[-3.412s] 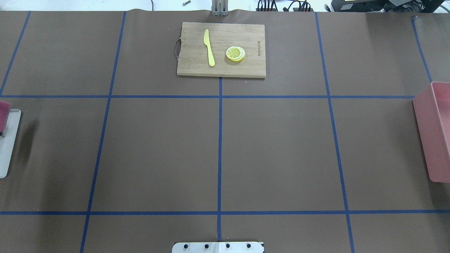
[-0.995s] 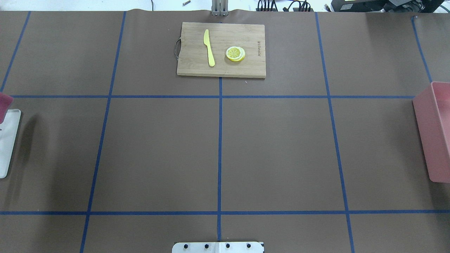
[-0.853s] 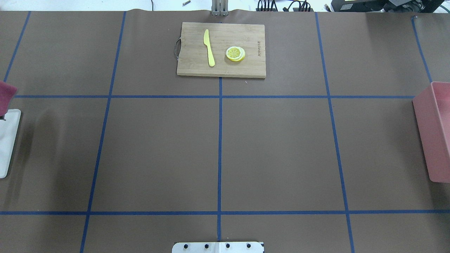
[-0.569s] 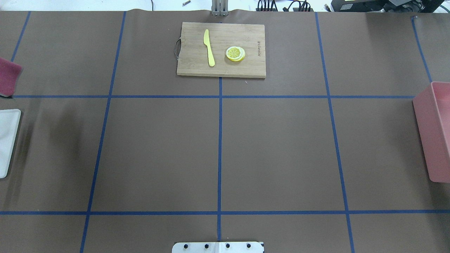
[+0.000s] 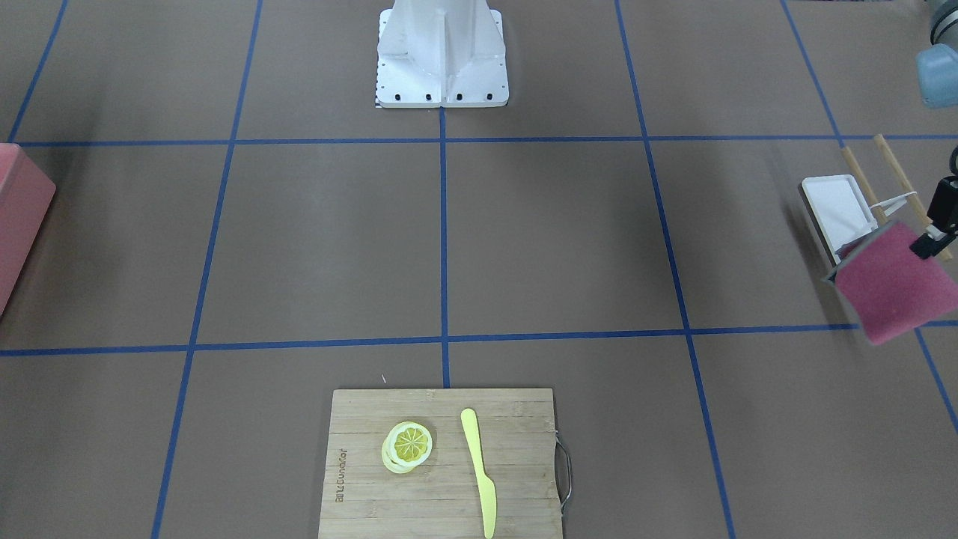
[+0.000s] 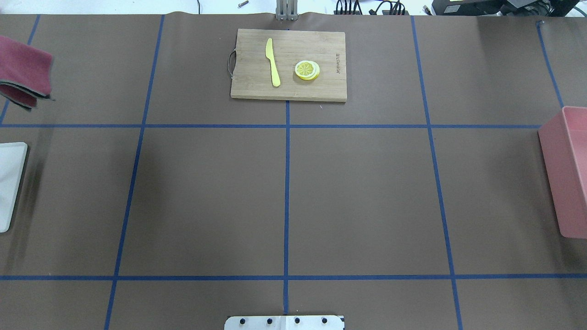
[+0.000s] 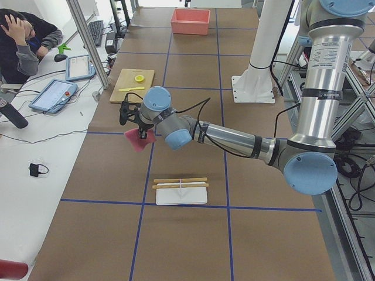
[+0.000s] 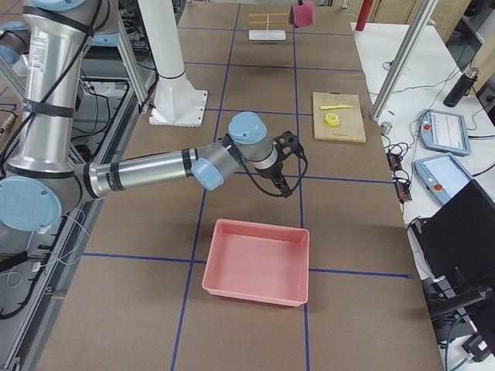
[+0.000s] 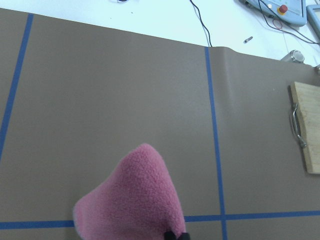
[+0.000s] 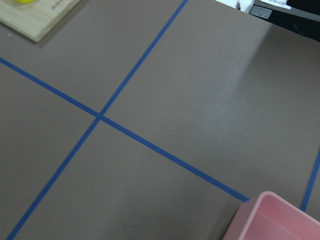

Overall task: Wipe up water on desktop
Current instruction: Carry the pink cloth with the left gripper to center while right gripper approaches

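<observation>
The desktop (image 6: 206, 197) is brown with blue tape lines; I see no water on it. My left gripper (image 5: 928, 245) is shut on a dark pink cloth (image 5: 894, 288) and holds it in the air beyond the white tray. The cloth also shows at the far left of the overhead view (image 6: 25, 71), in the left wrist view (image 9: 132, 200) and in the exterior left view (image 7: 139, 140). My right gripper (image 8: 285, 182) hovers over the desktop near the pink bin; it shows only in the exterior right view, so I cannot tell whether it is open or shut.
A bamboo cutting board (image 6: 289, 89) at the far middle carries a yellow knife (image 6: 273, 62) and a lemon slice (image 6: 307, 70). A pink bin (image 6: 566, 174) stands at the right edge. A white tray (image 5: 838, 209) with wooden sticks (image 5: 894, 176) lies at the left end.
The cloth has risen off the white tray and moved away from the robot and slightly inward, held by my left gripper. The rest of the table is unchanged.
</observation>
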You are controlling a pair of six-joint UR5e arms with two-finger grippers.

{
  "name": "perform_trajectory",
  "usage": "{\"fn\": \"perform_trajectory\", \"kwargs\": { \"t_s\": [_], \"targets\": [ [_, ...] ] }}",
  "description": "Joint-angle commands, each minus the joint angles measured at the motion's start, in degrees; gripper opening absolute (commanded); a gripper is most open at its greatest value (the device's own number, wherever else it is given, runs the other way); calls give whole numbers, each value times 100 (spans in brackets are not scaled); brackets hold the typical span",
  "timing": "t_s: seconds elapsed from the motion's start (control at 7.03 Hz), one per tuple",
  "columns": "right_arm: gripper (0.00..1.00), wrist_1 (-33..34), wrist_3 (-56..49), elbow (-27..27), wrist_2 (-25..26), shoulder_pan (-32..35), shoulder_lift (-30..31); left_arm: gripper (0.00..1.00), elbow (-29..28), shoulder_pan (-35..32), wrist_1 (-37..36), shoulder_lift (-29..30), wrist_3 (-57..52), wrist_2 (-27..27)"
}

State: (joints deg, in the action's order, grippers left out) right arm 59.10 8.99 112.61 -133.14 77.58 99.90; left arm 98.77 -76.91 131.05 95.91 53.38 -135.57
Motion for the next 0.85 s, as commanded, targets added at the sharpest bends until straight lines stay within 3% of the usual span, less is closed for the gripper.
{"fn": "perform_trajectory", "kwargs": {
  "t_s": [0.0, 0.14, 0.28, 0.71],
  "targets": [
    [99, -110, 374, -2, 16, -513, -504, 0, 238, 604, -9, 408, 1272, 241],
    [98, -118, 897, 16, 155, -907, -750, 0, 274, 1173, -9, 768, 2037, 659],
    [99, -118, 1468, 77, 644, -1346, -1162, 0, 275, 1936, -61, 1145, 2776, 1507],
    [99, -118, 2141, 156, 2585, -2927, -2156, 0, 222, 2978, -744, 2270, 3931, 2541]
  ]
}}
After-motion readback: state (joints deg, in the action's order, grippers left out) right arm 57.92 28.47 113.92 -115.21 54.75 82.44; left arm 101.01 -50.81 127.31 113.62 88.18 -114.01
